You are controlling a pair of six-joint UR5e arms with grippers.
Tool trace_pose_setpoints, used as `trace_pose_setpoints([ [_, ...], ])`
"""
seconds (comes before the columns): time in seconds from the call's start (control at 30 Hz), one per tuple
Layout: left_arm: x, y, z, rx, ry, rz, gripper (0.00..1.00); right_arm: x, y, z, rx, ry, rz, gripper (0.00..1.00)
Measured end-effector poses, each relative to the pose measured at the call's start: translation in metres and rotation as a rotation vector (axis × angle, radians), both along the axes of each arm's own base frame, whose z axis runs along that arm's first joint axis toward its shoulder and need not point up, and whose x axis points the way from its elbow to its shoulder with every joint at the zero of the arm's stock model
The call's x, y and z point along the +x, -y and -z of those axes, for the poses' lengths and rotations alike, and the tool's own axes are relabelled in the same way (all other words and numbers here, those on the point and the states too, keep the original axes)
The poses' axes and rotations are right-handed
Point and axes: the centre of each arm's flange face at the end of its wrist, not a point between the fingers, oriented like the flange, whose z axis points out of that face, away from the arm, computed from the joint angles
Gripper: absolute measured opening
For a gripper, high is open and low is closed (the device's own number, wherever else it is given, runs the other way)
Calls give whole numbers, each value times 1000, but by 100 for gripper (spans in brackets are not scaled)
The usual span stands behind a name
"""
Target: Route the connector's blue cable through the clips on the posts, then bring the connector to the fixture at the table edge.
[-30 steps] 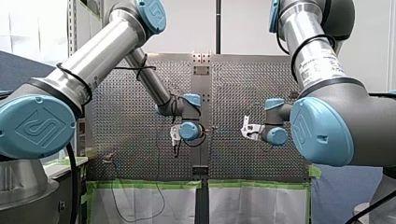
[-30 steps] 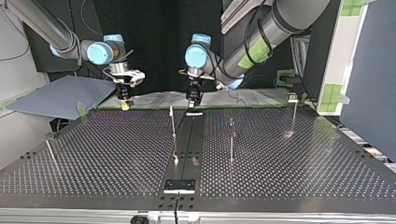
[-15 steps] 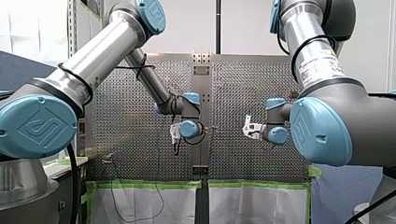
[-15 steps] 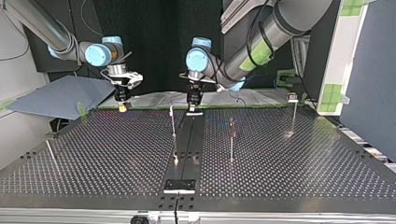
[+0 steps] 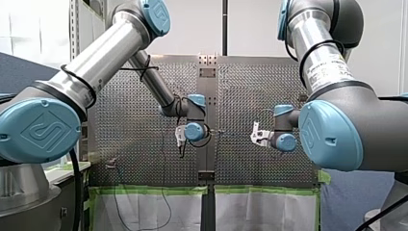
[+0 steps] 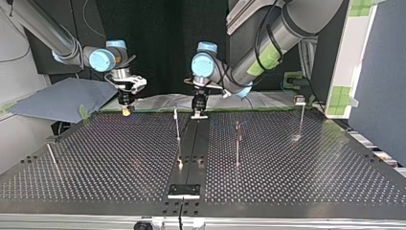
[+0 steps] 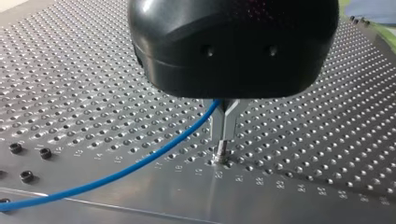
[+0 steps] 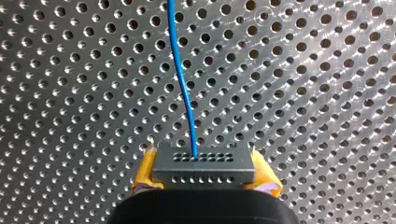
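Observation:
In the right wrist view my right gripper (image 8: 204,173) is shut on a grey connector (image 8: 204,163), its yellow pads (image 8: 145,173) pressing on both ends. The blue cable (image 8: 183,84) leaves the connector's face and runs ahead over the perforated plate. My left gripper (image 7: 222,150) is black with metal fingers and is shut on the blue cable (image 7: 140,163), tips close to the plate. In the top view my left gripper (image 6: 198,112) hangs by the central strip at the far edge, and my right gripper (image 6: 127,109) is at its left. Thin posts (image 6: 177,125) (image 6: 237,139) stand mid-table.
Another post (image 6: 300,115) stands at the top view's right and a leaning one (image 6: 50,156) at its left. A black plate (image 6: 184,190) sits at that view's near edge on the central strip. Several black screws (image 7: 28,161) lie beside the left gripper. Green-taped cloth (image 5: 154,202) hangs off the table edge.
Both arms have shifted only a little. In the front view my left gripper has crept slightly farther over the table. Neither grip has changed.

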Motion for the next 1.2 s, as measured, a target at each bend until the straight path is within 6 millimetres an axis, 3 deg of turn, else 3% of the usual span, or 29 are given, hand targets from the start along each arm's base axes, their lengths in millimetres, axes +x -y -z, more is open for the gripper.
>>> trace_pose_setpoints([
  [0.87, 24, -7, -15, -1, 13, -18, 0, 5, 38, -33, -43, 10, 4, 2],
  [1.2, 32, -12, -19, 10, 10, -28, 0, 3, 44, -37, -47, 8, 10, 2],
])
